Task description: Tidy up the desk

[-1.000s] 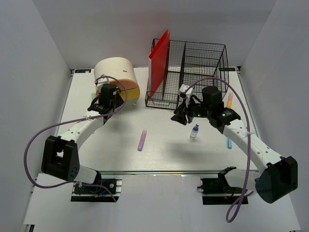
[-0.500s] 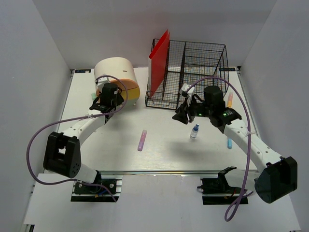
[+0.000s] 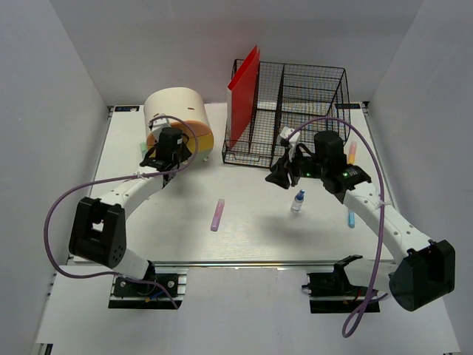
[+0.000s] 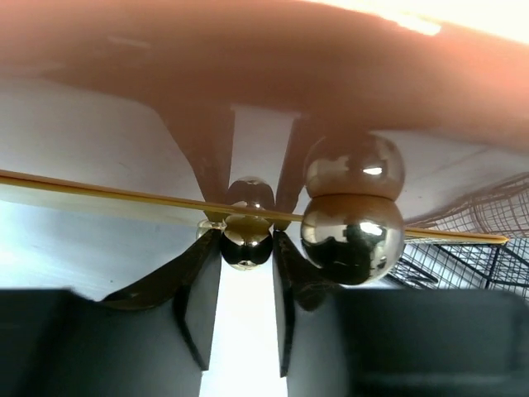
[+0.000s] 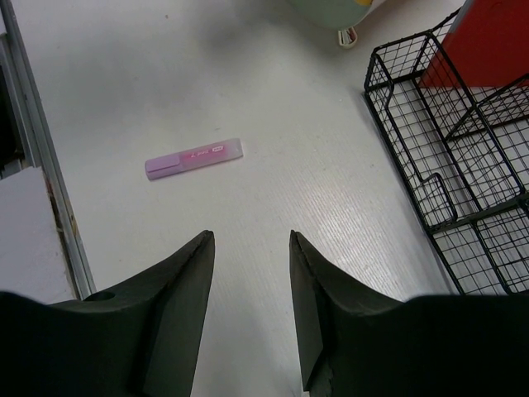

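The white desk [image 3: 251,240] holds a cream-and-orange drawer box [image 3: 177,111] at the back left. My left gripper [image 3: 170,146] is at the box's orange front. In the left wrist view its fingertips close on either side of a small metal ball knob [image 4: 245,241], and a larger metal ball [image 4: 353,219] sits just to the right. My right gripper [image 3: 279,177] is open and empty, hovering over the desk [image 5: 165,83] by the middle of the front edge of the black wire basket [image 3: 310,96]; in its own view the gripper [image 5: 250,240] has nothing between the fingers.
A pink highlighter [image 3: 217,214] lies mid-desk, also in the right wrist view [image 5: 194,159]. A small bottle [image 3: 298,200] stands near the right arm. A red folder [image 3: 244,92] stands in the basket [image 5: 430,157]. An orange marker [image 3: 352,153] and a blue pen [image 3: 350,220] lie at the right.
My left gripper has moved only slightly at the drawer box's front. My right gripper has drifted slightly right, toward the basket.
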Robot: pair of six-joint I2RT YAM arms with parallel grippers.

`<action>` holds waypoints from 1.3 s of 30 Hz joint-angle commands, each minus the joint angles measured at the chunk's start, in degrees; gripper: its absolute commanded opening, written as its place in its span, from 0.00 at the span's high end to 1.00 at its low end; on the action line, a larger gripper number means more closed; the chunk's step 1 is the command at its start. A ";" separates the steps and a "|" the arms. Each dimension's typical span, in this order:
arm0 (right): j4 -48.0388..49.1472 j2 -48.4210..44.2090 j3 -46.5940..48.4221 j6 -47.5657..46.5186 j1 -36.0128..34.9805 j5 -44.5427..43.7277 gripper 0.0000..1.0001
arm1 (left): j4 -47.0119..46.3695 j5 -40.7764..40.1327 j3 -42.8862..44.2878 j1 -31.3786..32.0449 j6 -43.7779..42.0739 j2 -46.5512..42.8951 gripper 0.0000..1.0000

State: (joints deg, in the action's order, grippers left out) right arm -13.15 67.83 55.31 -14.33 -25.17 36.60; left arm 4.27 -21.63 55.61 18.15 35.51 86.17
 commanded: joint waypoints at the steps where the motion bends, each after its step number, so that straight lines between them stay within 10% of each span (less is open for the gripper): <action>1: 2.07 -1.74 -0.55 0.09 0.56 1.28 0.52 | -0.23 -1.84 2.30 -0.40 -0.26 0.40 0.62; 7: 2.07 -2.00 -0.82 0.09 0.91 1.54 0.52 | -0.06 -1.14 1.43 0.21 -0.09 -1.09 0.90; 28: 2.34 -2.36 -1.26 -0.09 2.23 2.34 0.52 | 6.71 13.72 -11.58 0.74 -1.23 -19.46 0.93; 31: 2.16 -2.27 -1.26 -0.17 2.32 2.60 0.50 | 6.98 14.07 -11.58 0.74 -1.84 -19.20 0.88; 36: 1.99 -2.44 -1.52 -0.96 2.41 3.21 0.40 | 7.59 14.25 -10.36 0.74 -2.81 -18.41 0.35; 39: 1.81 -2.35 -1.69 -1.58 2.40 3.92 0.34 | 8.29 14.07 -9.65 0.74 -3.42 -18.93 0.27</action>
State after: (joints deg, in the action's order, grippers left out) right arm -13.10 66.67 54.43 -14.61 -22.98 38.70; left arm 12.05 -8.64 44.25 18.61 33.17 68.77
